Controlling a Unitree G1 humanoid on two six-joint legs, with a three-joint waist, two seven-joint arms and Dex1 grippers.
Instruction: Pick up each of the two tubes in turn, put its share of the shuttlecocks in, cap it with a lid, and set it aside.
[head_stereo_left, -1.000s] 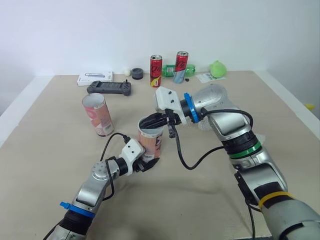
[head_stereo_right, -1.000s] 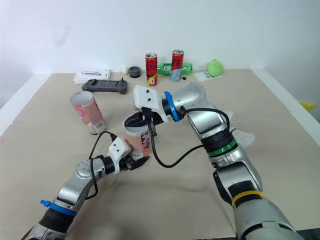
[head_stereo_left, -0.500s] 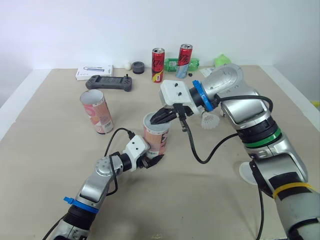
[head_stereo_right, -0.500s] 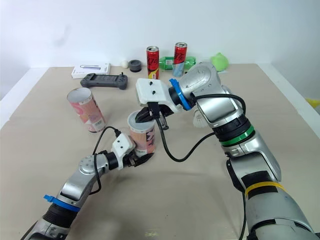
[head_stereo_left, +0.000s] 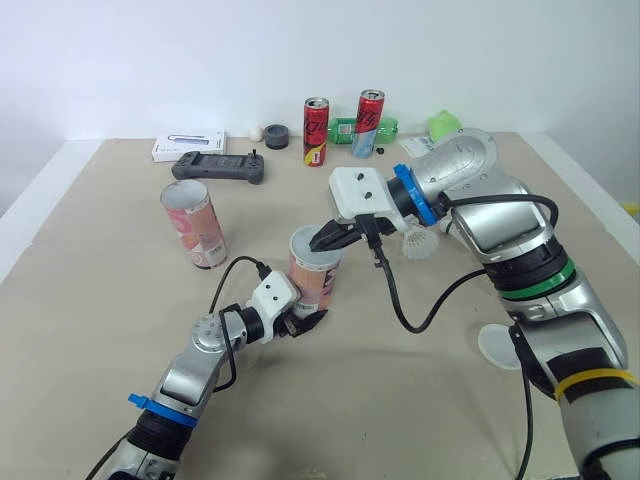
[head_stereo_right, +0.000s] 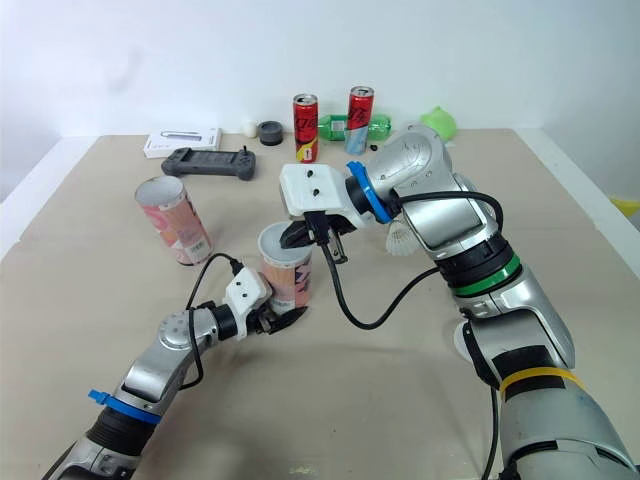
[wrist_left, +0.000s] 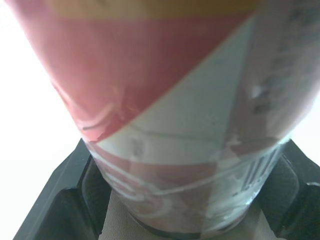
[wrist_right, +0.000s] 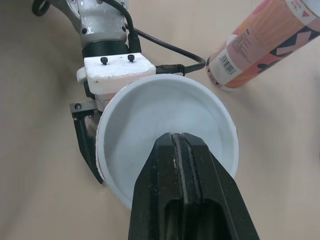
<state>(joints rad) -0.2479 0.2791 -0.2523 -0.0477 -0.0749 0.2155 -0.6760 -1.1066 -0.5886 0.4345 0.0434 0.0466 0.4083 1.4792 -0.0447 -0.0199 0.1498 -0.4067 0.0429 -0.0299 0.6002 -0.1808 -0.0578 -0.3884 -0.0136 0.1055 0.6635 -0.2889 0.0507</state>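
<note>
**Tube clamped mouth-up, right fingers closed on its lid — shuttlecock waits to the right**

While the second tube (head_stereo_left: 195, 225) leans at the left of the table (head_stereo_left: 400, 410), open and well apart from the work, the left gripper (head_stereo_left: 302, 322) is clamped on the foot of the held tube (head_stereo_left: 315, 275). Its black fingers (wrist_left: 55, 210) press on either side of the base. That tube's long axis is close to upright, mouth up.

On the white lid over the mouth presses the right gripper (wrist_right: 182, 142), its two fingers pressed together with nothing between them. The inside of the tube is hidden under the lid in the right wrist view, so I would not swear it is empty.

The relation that matters next: a white shuttlecock (head_stereo_left: 418, 243) lies on the table to the right of the held tube, beside the right forearm. The right arm is plainly the nearer one, since the left is busy holding. Nothing stands between gripper and shuttlecock — the fingers would need to part first.

Further right and nearer the robot lies a white lid (head_stereo_left: 497, 345), flat on the table.

Along the far edge, clear of all this, sit a white box (head_stereo_left: 190, 145), a game controller (head_stereo_left: 218, 168), two drink cans (head_stereo_left: 316, 130) and a green bottle (head_stereo_left: 345, 128).
</note>
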